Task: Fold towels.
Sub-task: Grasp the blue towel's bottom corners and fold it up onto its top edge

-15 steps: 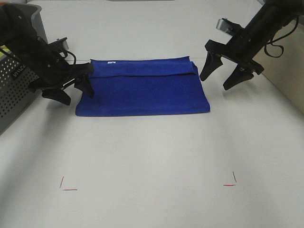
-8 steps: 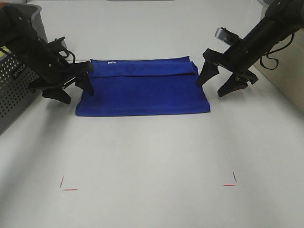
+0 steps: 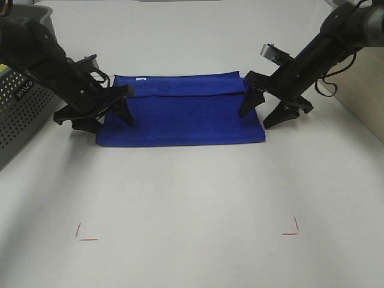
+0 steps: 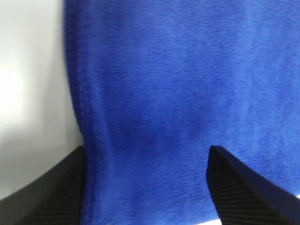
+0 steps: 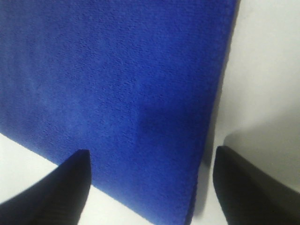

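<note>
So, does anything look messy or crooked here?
Only a little. The blue towel lies flat on the table, but the narrow flap folded over its far edge is uneven: its edge runs slightly slanted and its right end looks bunched. I see nothing spilled or torn.

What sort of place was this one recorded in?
Probably a robotics lab bench: a plain white table with red corner marks, a left gripper and right gripper flanking a blue towel, and a grey perforated bin at the edge.
</note>
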